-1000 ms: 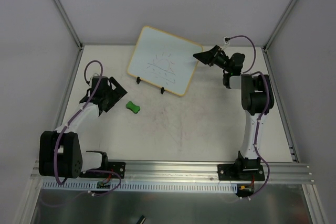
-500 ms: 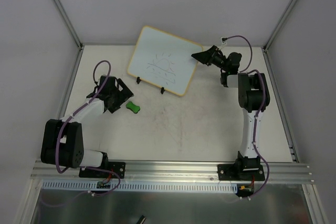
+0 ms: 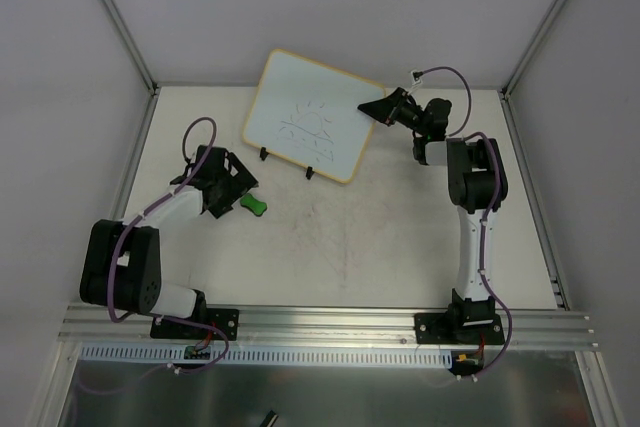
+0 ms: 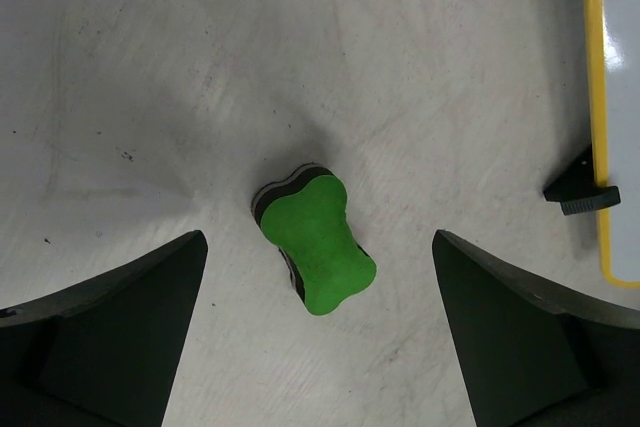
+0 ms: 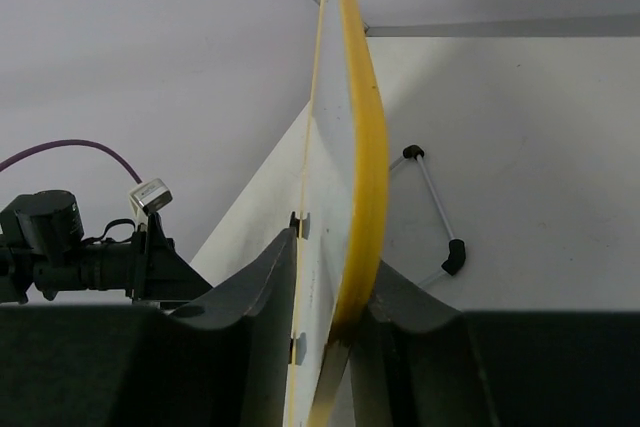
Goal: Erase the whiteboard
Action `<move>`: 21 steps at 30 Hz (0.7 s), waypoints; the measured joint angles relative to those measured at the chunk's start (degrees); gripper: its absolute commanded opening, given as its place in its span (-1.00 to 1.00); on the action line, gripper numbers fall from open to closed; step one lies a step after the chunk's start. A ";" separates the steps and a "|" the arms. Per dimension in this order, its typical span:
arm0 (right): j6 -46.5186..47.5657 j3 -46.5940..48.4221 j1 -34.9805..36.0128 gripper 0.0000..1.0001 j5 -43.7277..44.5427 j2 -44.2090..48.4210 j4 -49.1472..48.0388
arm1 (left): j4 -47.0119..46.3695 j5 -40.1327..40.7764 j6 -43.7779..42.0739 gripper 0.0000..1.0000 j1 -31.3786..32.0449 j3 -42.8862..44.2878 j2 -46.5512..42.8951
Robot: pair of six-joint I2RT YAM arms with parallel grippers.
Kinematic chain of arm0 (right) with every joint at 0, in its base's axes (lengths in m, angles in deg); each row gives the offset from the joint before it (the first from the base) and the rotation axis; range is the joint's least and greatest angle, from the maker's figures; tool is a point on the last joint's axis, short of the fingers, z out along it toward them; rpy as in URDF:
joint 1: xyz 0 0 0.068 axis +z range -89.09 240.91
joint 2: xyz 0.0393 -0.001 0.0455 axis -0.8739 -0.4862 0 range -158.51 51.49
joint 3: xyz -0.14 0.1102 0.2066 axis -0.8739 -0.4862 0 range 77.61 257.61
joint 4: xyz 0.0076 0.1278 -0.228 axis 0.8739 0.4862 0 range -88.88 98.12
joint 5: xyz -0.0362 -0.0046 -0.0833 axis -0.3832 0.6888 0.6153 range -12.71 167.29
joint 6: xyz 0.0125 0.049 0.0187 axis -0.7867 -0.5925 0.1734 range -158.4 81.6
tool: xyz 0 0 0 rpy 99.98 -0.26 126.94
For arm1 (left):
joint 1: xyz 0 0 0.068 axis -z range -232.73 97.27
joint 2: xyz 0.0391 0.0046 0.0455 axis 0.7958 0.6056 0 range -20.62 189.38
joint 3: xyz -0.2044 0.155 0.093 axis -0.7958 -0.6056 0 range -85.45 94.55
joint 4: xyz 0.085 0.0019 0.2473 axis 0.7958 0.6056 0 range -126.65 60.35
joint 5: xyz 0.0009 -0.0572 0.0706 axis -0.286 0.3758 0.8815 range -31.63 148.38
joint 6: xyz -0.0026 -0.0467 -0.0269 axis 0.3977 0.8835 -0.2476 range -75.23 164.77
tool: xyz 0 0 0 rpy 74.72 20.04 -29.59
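So the right gripper (image 3: 373, 107) is clamped on the whiteboard (image 3: 312, 115). It has the board's right-hand edge, up near the corner. From the right wrist cam you're looking straight down the yellow-wood frame (image 5: 360, 147), which runs between the two fingers (image 5: 262, 332). One finger is on the white face side, the other is snug against the back. The rest of the board stretches away from the fingertips, standing tilted on the table (image 3: 400, 217). Behind the board, on the back-finger side, a thin grey rod (image 5: 433, 197) with black ends lies on the table. Can't tell what it belongs to.

The board still has a dark marker scribble (image 3: 308, 123) in the middle of its face, a bit inboard of where the right gripper holds it.

The left gripper (image 3: 238, 193) is spread wide and not holding anything. In its wrist cam the green eraser (image 4: 318, 244) sits right between the two fingertips, lying flat on the table. It has a dark underside and clear gaps to each finger, so nothing is touching it. From the overhead view I can't say how far above the table the fingers are.

Relative to the left gripper, the whiteboard is off past the right finger and further out. Only its yellow edge and a strip of white show at the side of that wrist cam. The two black clip feet (image 4: 578, 193) sit on the table along that edge. The board is near this gripper but clearly apart from it, and apart from the eraser too.
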 measured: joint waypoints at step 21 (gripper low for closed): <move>-2.25 0.74 0.07 -1.00 -0.09 0.00 2.19 | 1.14 0.09 6.64 0.44 0.68 1.64 5.29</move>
